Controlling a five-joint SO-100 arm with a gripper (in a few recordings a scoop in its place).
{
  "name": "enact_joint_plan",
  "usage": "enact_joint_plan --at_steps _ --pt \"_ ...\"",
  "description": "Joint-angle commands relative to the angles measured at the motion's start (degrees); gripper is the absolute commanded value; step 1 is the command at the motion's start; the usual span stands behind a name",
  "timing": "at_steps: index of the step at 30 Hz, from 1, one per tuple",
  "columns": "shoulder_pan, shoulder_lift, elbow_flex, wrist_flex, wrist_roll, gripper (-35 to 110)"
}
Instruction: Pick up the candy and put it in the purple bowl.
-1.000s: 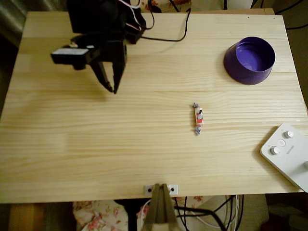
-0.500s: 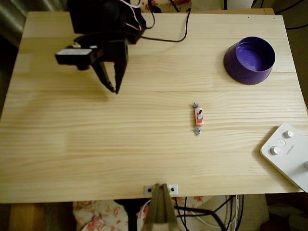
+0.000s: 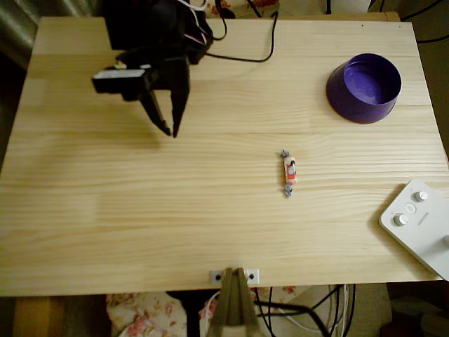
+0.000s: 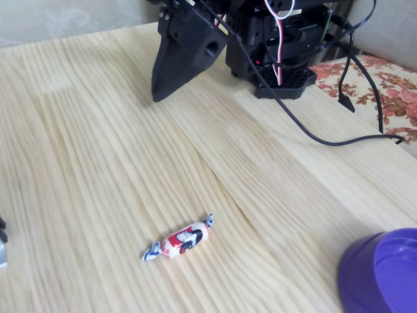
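Overhead, the jaws [image 3: 169, 130] seem slightly spread, empty, well apart from the candy [image 3: 289, 171]; the purple bowl [image 3: 363, 88] shows whole, the wrist view cropping it.

Candy [image 3: 288, 172] flat mid-table, white-orange wrapper; purple bowl [image 3: 363, 88] upright, well apart.

matte black arm [image 3: 151, 31] w/ tapered pointed fingers [image 3: 165, 116], red/white/black wires

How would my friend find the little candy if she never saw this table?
Look at the wooden table from above and find the purple bowl in its upper right corner. Below and left of it, alone on bare wood, lies the candy. It is tiny, white and orange-red, with twisted greyish ends.
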Motion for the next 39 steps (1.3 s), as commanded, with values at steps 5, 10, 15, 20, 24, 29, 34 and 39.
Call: enact_joint_plan --at_steps 5,10,15,20,24,29,34,39 --pt "1.14 0.70 -3.43 1.41 0.70 -1" --pt "0.44 0.70 -7.12 4.39 0.79 -1" --pt "-0.44 0.70 -10.28 6.59 1.05 -1" --pt "-2.29 -1.85 -13.45 8.00 3.43 -1" --pt "-3.08 -13.62 -20.21 6.86 6.33 -1" --pt "-6.06 -31.90 -32.87 7.91 9.23 -1" --pt "-11.69 -37.88 -38.23 8.17 13.45 -1" --pt "-17.40 -47.20 -41.84 6.06 19.69 -1"
